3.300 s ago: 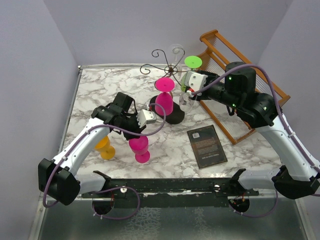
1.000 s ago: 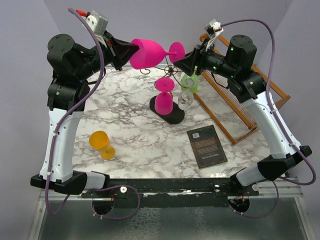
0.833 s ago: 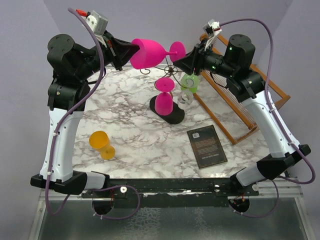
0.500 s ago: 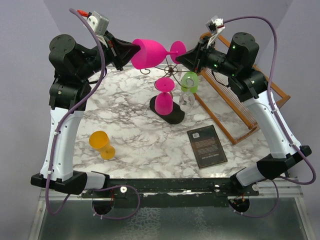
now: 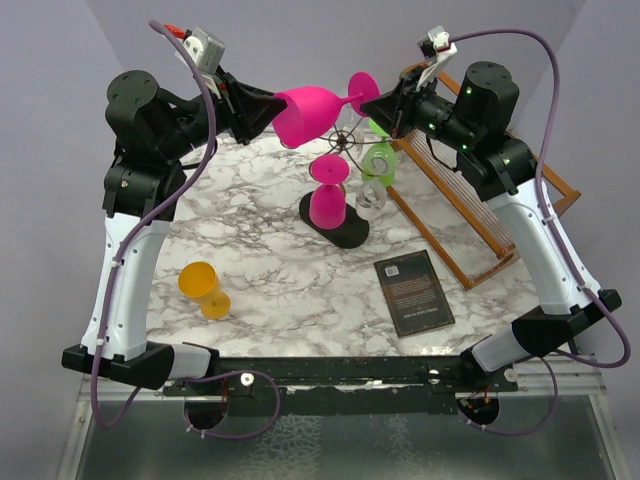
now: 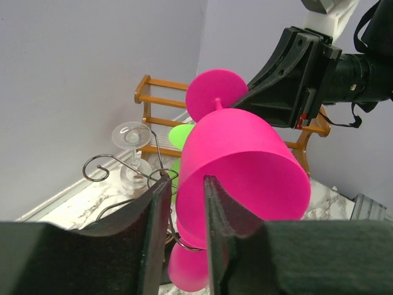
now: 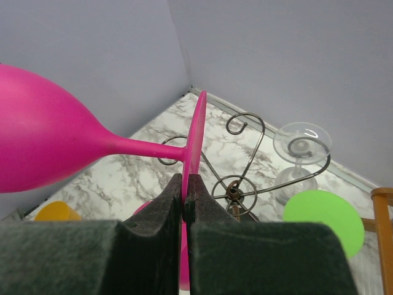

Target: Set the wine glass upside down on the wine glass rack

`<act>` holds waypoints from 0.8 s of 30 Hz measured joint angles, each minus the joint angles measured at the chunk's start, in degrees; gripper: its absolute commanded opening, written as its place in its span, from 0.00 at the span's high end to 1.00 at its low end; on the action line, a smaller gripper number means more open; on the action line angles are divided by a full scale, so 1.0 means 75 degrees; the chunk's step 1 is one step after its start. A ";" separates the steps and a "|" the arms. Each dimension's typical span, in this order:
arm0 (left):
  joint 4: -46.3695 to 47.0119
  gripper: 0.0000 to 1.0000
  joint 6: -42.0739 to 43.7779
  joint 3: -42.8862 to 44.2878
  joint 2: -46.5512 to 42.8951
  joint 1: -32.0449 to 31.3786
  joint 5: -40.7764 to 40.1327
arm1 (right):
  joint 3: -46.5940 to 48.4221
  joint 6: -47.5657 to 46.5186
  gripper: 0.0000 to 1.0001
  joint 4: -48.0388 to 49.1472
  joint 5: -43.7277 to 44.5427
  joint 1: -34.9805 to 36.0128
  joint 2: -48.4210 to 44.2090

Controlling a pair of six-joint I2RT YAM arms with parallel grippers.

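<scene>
A pink wine glass (image 5: 310,112) is held on its side high above the wine glass rack (image 5: 345,138), a dark wire tree on a black oval base (image 5: 350,236). My left gripper (image 5: 272,105) is opening at the bowl's rim, one finger inside and one outside (image 6: 184,181). My right gripper (image 5: 374,100) is shut on the edge of the glass's round foot (image 7: 184,178). The bowl (image 7: 43,141) lies to the left in the right wrist view, with the rack's hub (image 7: 234,192) below. Another pink glass (image 5: 328,195), a green one (image 5: 380,160) and a clear one (image 5: 370,200) hang upside down on the rack.
An orange glass (image 5: 205,288) stands on the marble table at the front left. A dark book (image 5: 413,290) lies at the front right. A wooden slatted dish rack (image 5: 480,190) stands along the right side, behind my right arm.
My left arm rose from the table. In the last second the pink glass has shifted right and tilted, foot higher, with both grippers still on it.
</scene>
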 measured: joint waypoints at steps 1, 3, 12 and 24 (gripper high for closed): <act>-0.0041 0.61 0.0044 -0.0006 0.0000 0.0000 -0.0003 | 0.0017 -0.0073 0.99 -0.0003 0.0085 -0.0003 0.0012; -0.0169 0.55 0.0175 -0.0012 -0.0029 0.0003 -0.0023 | 0.0029 -0.0265 0.99 0.0000 0.0291 -0.0017 0.0026; -0.1032 0.19 0.1343 0.0023 -0.0431 0.0000 -0.1174 | 0.0070 -0.1090 0.99 0.0009 0.1122 -0.0047 0.0026; -0.1792 0.08 0.3293 0.0003 -0.0790 0.0041 -0.4261 | 0.0761 -0.3104 0.99 0.0408 0.1950 0.0102 0.0315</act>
